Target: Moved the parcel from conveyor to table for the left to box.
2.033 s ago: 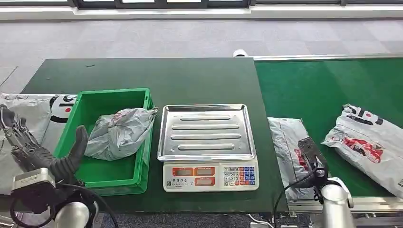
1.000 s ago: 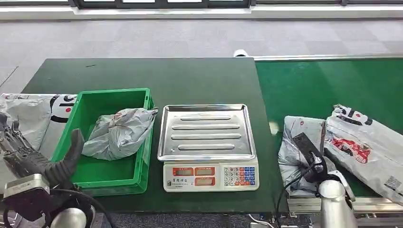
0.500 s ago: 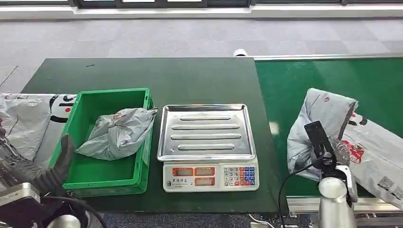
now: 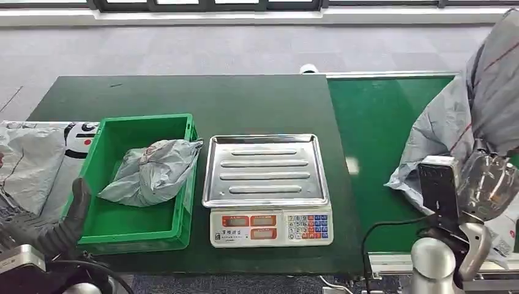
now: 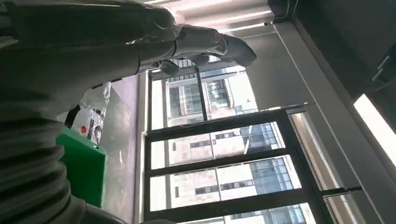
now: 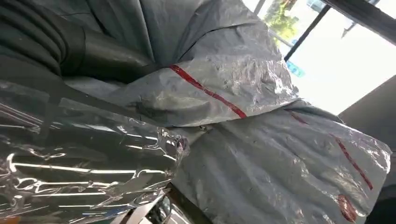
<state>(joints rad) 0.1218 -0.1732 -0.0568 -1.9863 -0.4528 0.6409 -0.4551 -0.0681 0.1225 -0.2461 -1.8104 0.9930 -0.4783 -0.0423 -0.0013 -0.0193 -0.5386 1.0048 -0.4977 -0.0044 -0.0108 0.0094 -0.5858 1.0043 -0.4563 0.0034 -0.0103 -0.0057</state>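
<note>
A grey plastic parcel [image 4: 466, 116] with red stripes hangs in the air above the green conveyor [image 4: 379, 122] at the far right. My right hand [image 4: 488, 182] grips it from below, and its fingers are mostly hidden by crinkled film. In the right wrist view the parcel [image 6: 261, 140] bulges close against my thumb [image 6: 93, 51]. Low at the left, beside the green bin [image 4: 177, 228], my left hand [image 4: 54, 224] has its thumb up and holds nothing. The left wrist view has my left hand [image 5: 140, 42] stretched out toward windows.
The green bin holds a crumpled grey parcel [image 4: 150, 171]. A scale [image 4: 269, 228] with a steel tray [image 4: 266, 142] stands mid-table on the dark green table [image 4: 214, 98]. More parcels lie off the table's left edge [image 4: 30, 153], and another at the conveyor's near right [image 4: 507, 237].
My right arm has closed on the grey parcel on the belt and lifted it high off the conveyor. My left hand has shifted slightly toward the bottom left corner.
</note>
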